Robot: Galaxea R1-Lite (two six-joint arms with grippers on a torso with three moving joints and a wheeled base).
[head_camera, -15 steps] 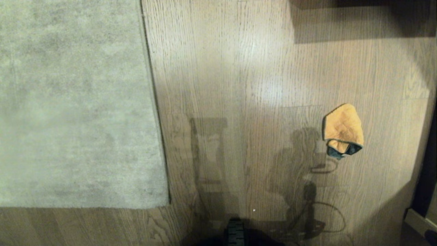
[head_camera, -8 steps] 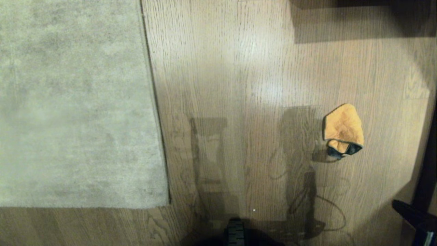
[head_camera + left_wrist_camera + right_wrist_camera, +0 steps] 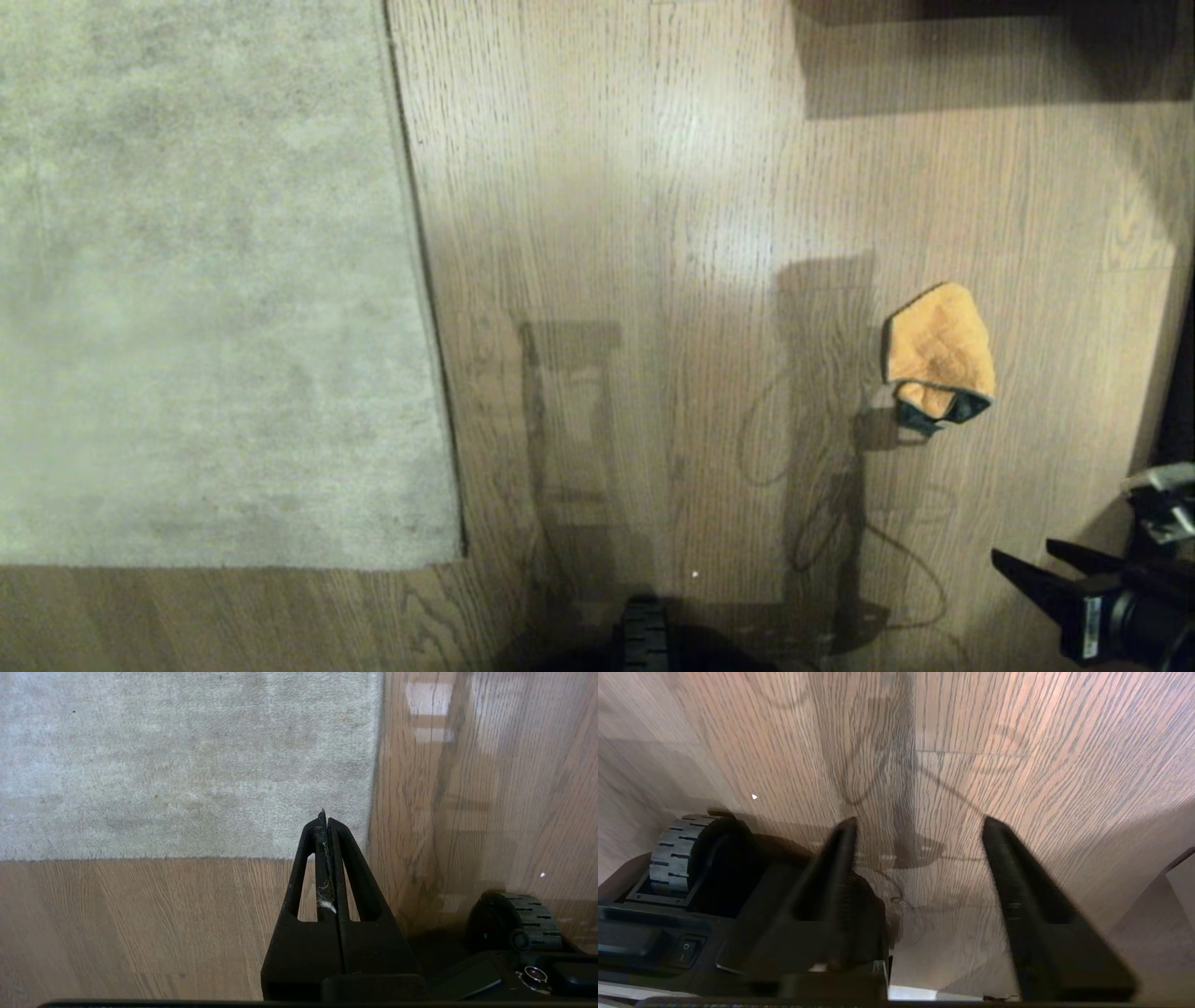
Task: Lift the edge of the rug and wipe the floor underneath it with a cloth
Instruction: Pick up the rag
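Rug edge point(image 3: 425, 308) runs down the left half of the head view as a thin dark border, from the top of the frame to a square corner low at centre-left, where it turns and runs along the bottom-left. The grey-beige rug point(image 3: 205, 280) fills the upper left and lies flat on the floor point(image 3: 653, 187), whose light brown planks with dark grain lines take up the middle and right of the frame and a strip below the rug. In the left wrist view the same corner of the rug edge point(image 3: 373, 812) shows beyond the left gripper point(image 3: 324, 816), whose two black fingers are pressed together with nothing between them but a wisp of pale fluff. At the bottom centre of the head view a dark ribbed wheel point(image 3: 644, 635) of the base pokes in. Long shadows of the robot's arms lie across the planks in the middle. Right of centre, at mid-height, the cloth point(image 3: 938, 355) sits crumpled on the bare floor, orange-tan with dark teal trim at its lower end, well apart from the rug. In the lower right corner of the head view the right gripper point(image 3: 1036, 565) points toward the left with its black fingers spread; the right wrist view shows them wide apart over bare planks, holding nothing, and clear of the cloth.
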